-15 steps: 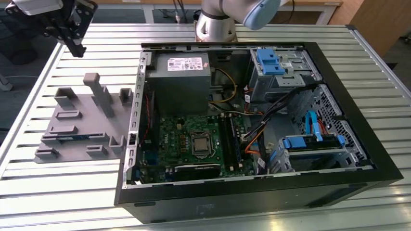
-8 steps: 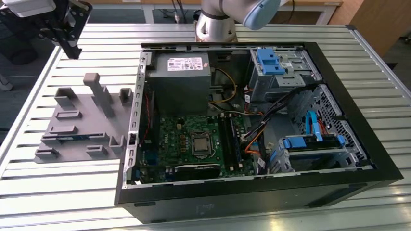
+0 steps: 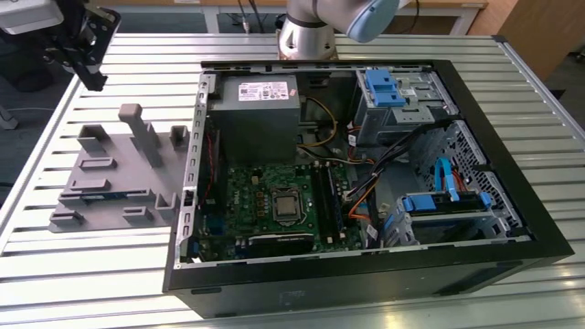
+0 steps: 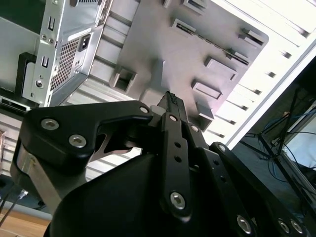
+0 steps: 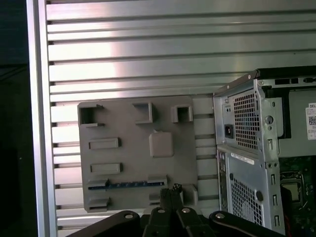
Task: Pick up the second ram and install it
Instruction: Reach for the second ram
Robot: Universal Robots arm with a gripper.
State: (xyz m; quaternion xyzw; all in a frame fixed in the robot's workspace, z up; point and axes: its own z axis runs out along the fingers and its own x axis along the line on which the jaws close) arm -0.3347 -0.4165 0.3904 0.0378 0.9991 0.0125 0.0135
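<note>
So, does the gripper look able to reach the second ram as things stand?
Probably yes. The second ram lies in a slot of the grey fixture, open from above. The gripper hangs in the air near the fixture with nothing between them; the computer case stands beside, not over it.

Soft, even light brightens the pale slatted desk around the grey fixture in the exterior view, the open computer case beside the fixture lies shadowed inside, and in both wrist views white glare washes the slats beyond the fixture while the near tool shows dark.
</note>
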